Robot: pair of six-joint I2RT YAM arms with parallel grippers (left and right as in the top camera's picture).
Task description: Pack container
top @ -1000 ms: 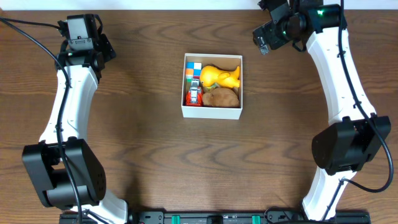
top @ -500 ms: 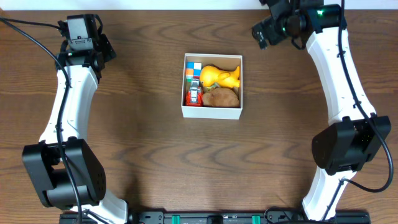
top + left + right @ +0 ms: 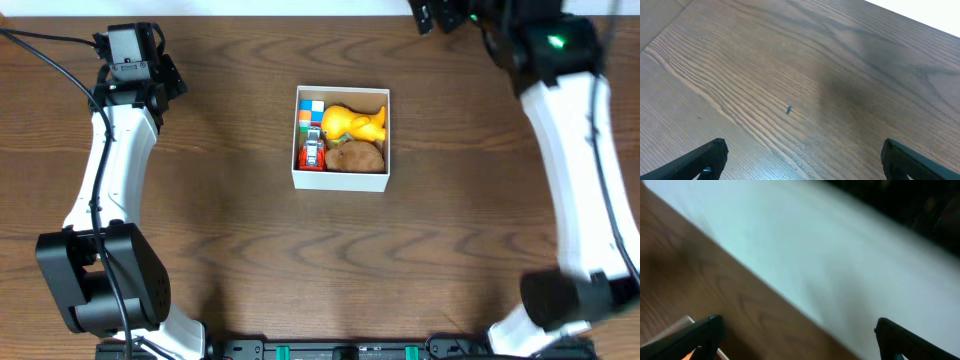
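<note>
The container (image 3: 341, 181), a small white low-walled box, sits at the table's middle. Inside lie a yellow duck (image 3: 354, 123), a brown plush toy (image 3: 355, 156), a red toy car (image 3: 312, 152) and a coloured cube (image 3: 311, 112). My left gripper (image 3: 802, 162) is open and empty over bare wood at the far left, its arm showing in the overhead view (image 3: 130, 60). My right gripper (image 3: 800, 340) is open and empty, raised at the table's far right edge (image 3: 440, 12); a white corner of the container (image 3: 677, 327) shows at the lower left of its blurred view.
The brown wooden table (image 3: 220, 250) ends at a white wall (image 3: 815, 255) along the far edge. Black cables trail from the left arm (image 3: 40, 60). The arm bases stand at the near edge.
My right arm has lifted and swung towards the far edge, away from the container. The left arm and the toys have not moved.
</note>
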